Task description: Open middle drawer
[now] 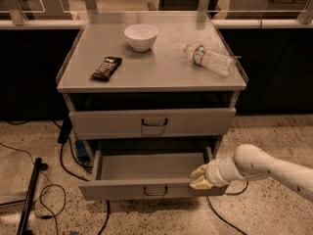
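The grey metal cabinet (73, 84) stands in the middle of the view. Its middle drawer (122, 190) is pulled out and shows a shallow empty grey tray and a small dark wire handle (155, 191). The taller top drawer (112, 123) above it is pushed in. The lowest drawer is hidden under the open one. My gripper (195, 177) comes in from the right on a white arm. It is at the right end of the middle drawer's front, with its cream fingers (199, 171) slightly apart on either side of the front's top edge. It is pulling the drawer out.
On the cabinet top lie a white bowl (141, 36), a dark snack packet (106, 68) and a clear plastic bottle (209, 59) on its side. Black cables (63, 163) and a black pole (30, 195) lie on the speckled floor at the left.
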`<state>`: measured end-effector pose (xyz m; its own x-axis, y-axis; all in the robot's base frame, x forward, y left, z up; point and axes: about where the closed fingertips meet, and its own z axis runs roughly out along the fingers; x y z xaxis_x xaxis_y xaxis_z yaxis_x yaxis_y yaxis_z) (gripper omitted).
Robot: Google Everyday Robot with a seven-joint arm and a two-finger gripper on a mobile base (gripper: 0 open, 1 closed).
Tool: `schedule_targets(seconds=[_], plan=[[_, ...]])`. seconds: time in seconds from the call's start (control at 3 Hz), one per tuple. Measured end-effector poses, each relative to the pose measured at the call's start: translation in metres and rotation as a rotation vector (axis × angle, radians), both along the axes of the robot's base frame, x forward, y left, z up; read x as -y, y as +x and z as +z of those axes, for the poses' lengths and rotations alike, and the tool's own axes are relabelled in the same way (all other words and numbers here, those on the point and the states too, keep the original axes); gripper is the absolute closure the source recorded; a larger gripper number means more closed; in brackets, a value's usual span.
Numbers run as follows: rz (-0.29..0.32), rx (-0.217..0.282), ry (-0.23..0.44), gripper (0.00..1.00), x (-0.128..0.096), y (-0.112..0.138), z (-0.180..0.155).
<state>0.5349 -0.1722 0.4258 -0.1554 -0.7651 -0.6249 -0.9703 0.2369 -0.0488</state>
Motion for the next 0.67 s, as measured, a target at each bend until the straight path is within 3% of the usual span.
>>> schedule_targets(seconds=[0.33, 0.67], plan=[[-0.026, -0.018, -0.003, 1.0, 0.0062, -0.0179, -0.0015], [-0.026, -0.018, -0.003, 0.88, 0.0055, -0.0179, -0.0013]])
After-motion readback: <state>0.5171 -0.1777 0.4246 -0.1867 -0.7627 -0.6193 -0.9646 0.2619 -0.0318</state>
